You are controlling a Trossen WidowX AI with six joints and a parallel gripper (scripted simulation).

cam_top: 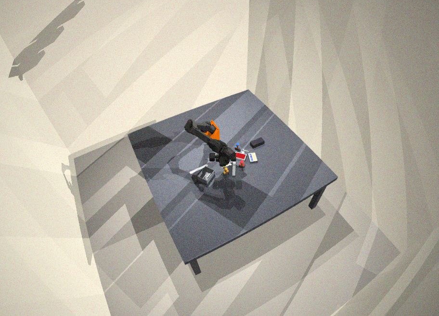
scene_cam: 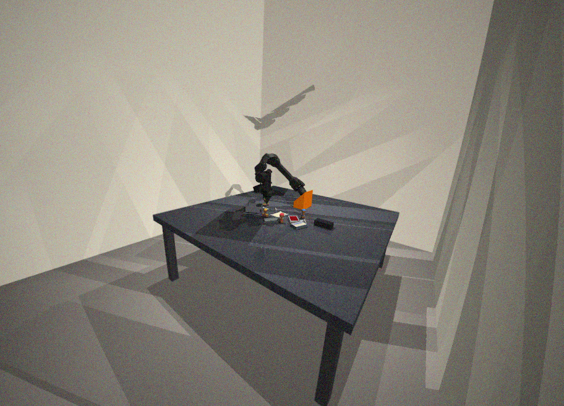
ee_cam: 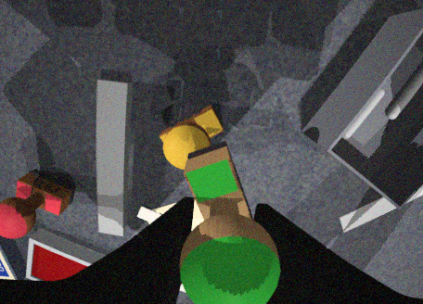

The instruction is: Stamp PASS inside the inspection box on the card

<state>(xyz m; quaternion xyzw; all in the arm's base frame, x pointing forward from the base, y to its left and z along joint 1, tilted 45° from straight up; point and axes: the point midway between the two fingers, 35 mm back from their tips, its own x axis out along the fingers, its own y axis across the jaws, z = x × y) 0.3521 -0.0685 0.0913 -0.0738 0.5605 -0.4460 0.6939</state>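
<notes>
My gripper [ee_cam: 224, 210] [cam_top: 225, 162] [scene_cam: 266, 201] is shut on the green stamp [ee_cam: 229, 276], a wooden stamp with a green round knob and a green patch on its block. It is held above the table; its underside is hidden. The cream card [ee_cam: 198, 214] [scene_cam: 278, 214] is mostly hidden behind the stamp and fingers in the wrist view; its inspection box and any print cannot be seen. The open red ink pad [ee_cam: 57, 266] [cam_top: 240, 156] [scene_cam: 294, 218] lies at lower left in the wrist view, partly covered by a finger.
A yellow stamp [ee_cam: 183, 146] [cam_top: 225, 170] stands just beyond the held stamp. A red stamp [ee_cam: 14, 220] [cam_top: 241, 163], a grey bar [ee_cam: 111, 149] [cam_top: 233, 169], a blue stamp [cam_top: 237, 145], a black block [cam_top: 257, 142] and an orange panel [scene_cam: 303, 199] are around. A grey open box [ee_cam: 352, 84] is right in the wrist view.
</notes>
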